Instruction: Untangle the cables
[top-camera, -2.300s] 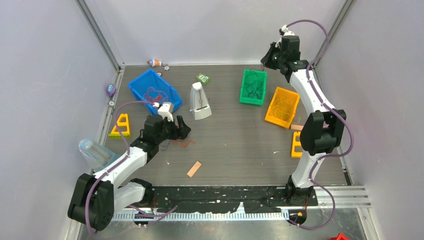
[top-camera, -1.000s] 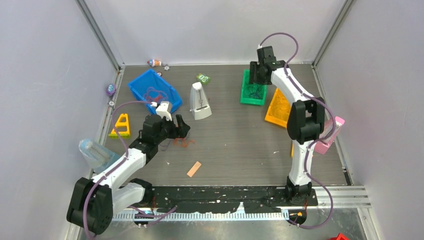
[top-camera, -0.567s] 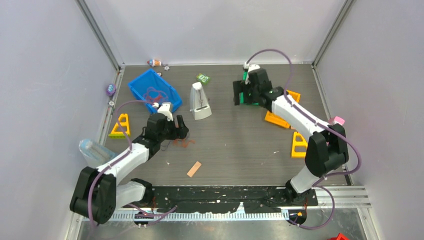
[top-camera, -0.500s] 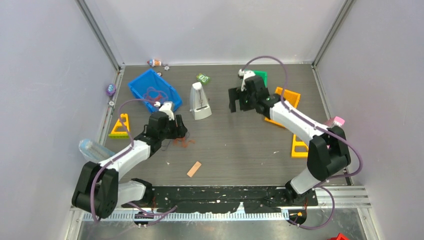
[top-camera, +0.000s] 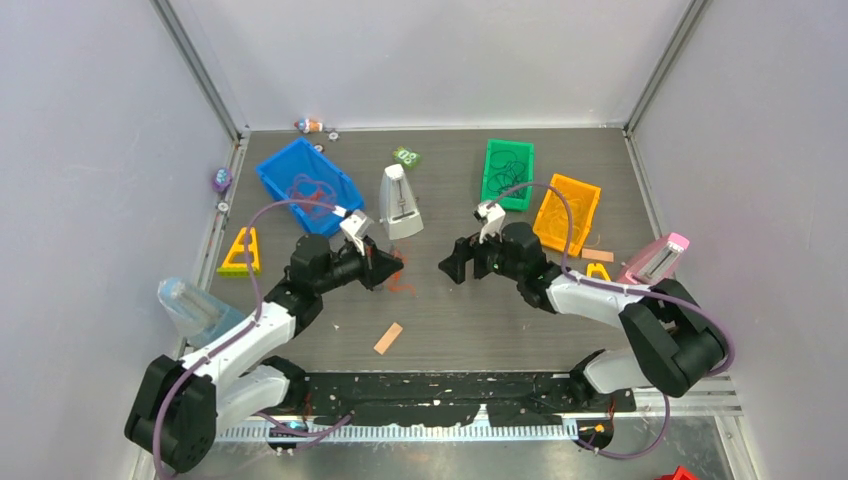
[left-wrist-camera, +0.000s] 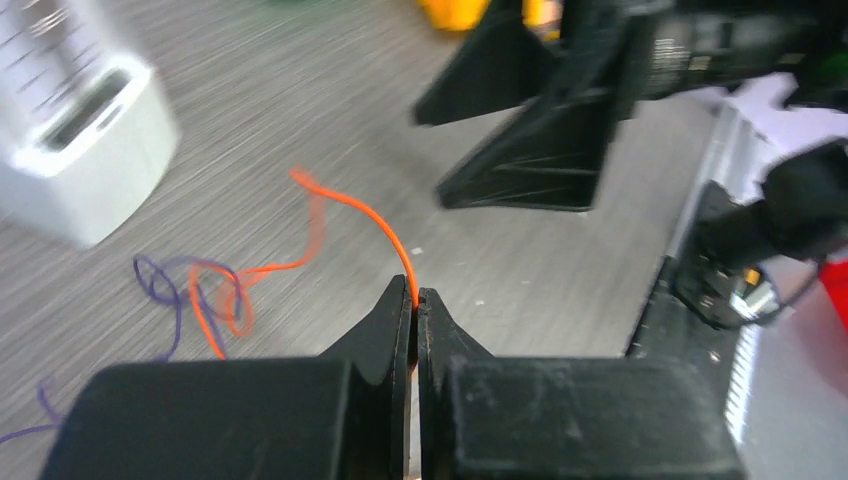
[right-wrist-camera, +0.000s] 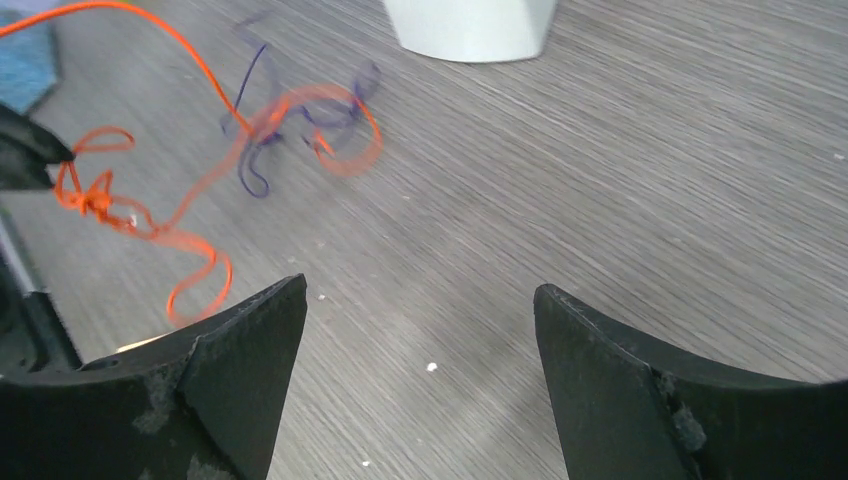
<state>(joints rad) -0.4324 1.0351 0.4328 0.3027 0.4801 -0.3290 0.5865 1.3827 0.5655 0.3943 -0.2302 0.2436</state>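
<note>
A thin orange cable (left-wrist-camera: 352, 212) rises from the table into my left gripper (left-wrist-camera: 414, 297), which is shut on it at the very fingertips. Its lower part loops on the grey table, tangled with a thin purple cable (left-wrist-camera: 163, 283). From above, the left gripper (top-camera: 393, 268) sits just left of the table's middle, with the orange cable (top-camera: 404, 284) trailing below its tip. My right gripper (top-camera: 455, 268) faces it from the right, open and holding nothing. In the right wrist view the orange and purple tangle (right-wrist-camera: 318, 118) lies ahead and left of the wide-apart right gripper (right-wrist-camera: 420, 300).
A white metronome (top-camera: 399, 202) stands behind the two grippers. A blue bin (top-camera: 283, 170) with cables, a green bin (top-camera: 507, 172) with black cables and an orange bin (top-camera: 567, 213) line the back. A yellow block (top-camera: 241, 252) and a small wooden block (top-camera: 388, 338) lie nearby.
My left gripper has shut on the orange cable and pulled it rightward. My right arm has swung from the back bins down to the table's middle, facing the left gripper.
</note>
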